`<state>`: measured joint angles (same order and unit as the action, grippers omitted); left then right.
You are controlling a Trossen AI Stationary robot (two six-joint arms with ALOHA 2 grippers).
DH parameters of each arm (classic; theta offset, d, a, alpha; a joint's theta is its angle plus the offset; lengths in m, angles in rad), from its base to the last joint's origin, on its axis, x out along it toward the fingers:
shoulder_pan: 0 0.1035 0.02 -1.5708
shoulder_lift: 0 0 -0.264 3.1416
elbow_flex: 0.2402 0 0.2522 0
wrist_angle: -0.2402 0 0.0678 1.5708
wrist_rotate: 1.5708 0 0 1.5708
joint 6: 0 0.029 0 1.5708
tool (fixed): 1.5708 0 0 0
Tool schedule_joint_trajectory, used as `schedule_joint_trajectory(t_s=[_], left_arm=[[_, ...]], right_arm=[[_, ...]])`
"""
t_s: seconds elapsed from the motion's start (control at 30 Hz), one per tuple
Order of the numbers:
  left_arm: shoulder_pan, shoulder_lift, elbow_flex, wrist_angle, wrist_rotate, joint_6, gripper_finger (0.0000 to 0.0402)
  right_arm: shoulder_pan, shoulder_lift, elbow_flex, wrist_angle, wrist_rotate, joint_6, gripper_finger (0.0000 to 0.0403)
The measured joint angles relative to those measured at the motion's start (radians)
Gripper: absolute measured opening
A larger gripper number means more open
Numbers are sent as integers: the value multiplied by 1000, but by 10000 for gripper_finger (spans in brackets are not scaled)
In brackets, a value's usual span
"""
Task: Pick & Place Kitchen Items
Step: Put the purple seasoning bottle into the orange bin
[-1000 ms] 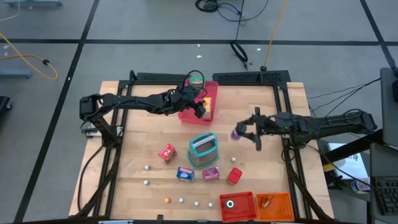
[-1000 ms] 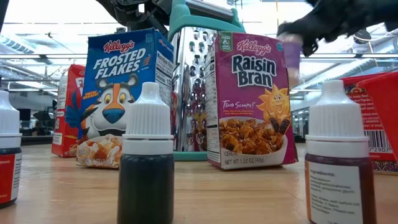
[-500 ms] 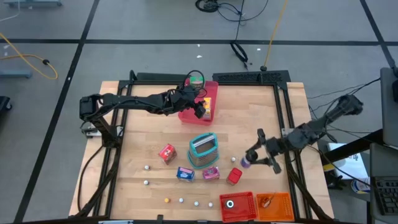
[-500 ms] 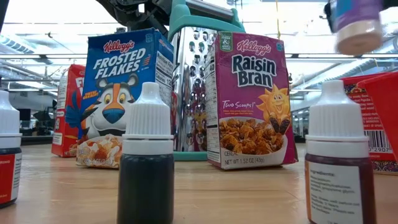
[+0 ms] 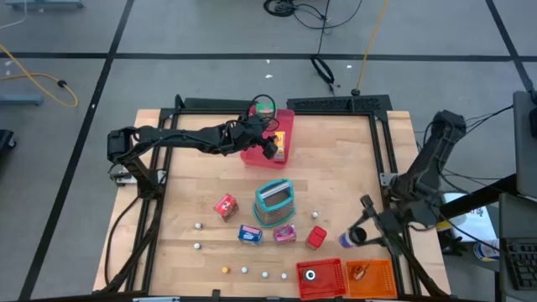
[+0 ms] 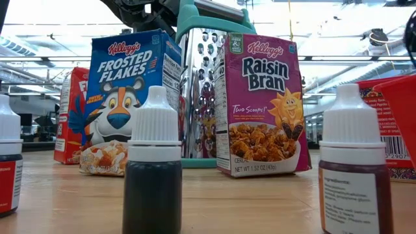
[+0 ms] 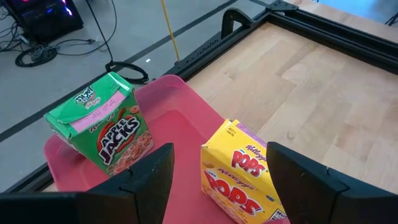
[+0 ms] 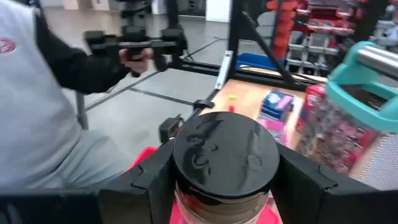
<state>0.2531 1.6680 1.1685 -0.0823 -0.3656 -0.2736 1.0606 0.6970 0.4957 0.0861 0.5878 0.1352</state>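
Note:
My right gripper (image 5: pixel 359 236) hovers near the table's near right corner, shut on a dark-lidded jar (image 5: pixel 346 241) with a purple label, just beyond the red bin (image 5: pixel 334 267). My left gripper (image 7: pixel 221 183) hangs open over the pink tray (image 7: pixel 180 106) at the far side. Its fingers stand on either side of the yellow Pops box (image 7: pixel 239 174) without touching it. A green Apple Jacks box (image 7: pixel 102 127) stands on the tray beside it. Frosted Flakes (image 6: pixel 130 97) and Raisin Bran (image 6: pixel 263 104) boxes stand near the table's middle. My right gripper pinches the jar between its two fingers (image 8: pixel 155 180) on the sides just below the black lid (image 8: pixel 225 152). The lid faces back toward the wrist, so the jar lies along the fingers. They come slanting from the table's right. The jar is lifted clear of the table.
A teal-handled grater (image 5: pixel 273 201) stands mid-table, with a red box (image 5: pixel 225 205) and a red packet (image 5: pixel 315 238) nearby. Small dropper bottles (image 6: pixel 155 175) dot the near side. An orange bin (image 5: pixel 382 281) sits right of the red one. A person (image 8: pixel 43 112) stands off the table's near side.
My right gripper has carried the jar from the table's right middle toward the near right corner, ending beside the red bin, and has turned as the arm folded back. It has stayed shut on the jar.

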Motion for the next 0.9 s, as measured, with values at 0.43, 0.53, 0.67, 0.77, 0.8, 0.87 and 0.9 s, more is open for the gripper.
schedule_joint_trajectory(t_s=[0.43, 0.53, 0.67, 0.77, 0.8, 0.87, 0.9], left_arm=[[0, 0, 0, 0, 0, -25, 257], [0, 0, 0, 0, -1, -24, 257], [0, 0, 0, 0, -2, -24, 257], [0, 0, 0, 0, -2, -24, 257], [0, 0, 0, -1, -2, -24, 257], [0, 0, 0, -1, -2, -26, 257], [0, 0, 0, -2, -2, -28, 257]], right_arm=[[333, 41, 0, 81, 175, 62, 199], [368, 42, 0, 77, 176, 133, 199], [393, 43, 0, 75, 176, 218, 199], [396, 57, 0, 75, 176, 286, 199], [396, 68, 0, 75, 176, 307, 199], [396, 103, 0, 75, 176, 338, 199], [396, 122, 0, 75, 176, 351, 199]])
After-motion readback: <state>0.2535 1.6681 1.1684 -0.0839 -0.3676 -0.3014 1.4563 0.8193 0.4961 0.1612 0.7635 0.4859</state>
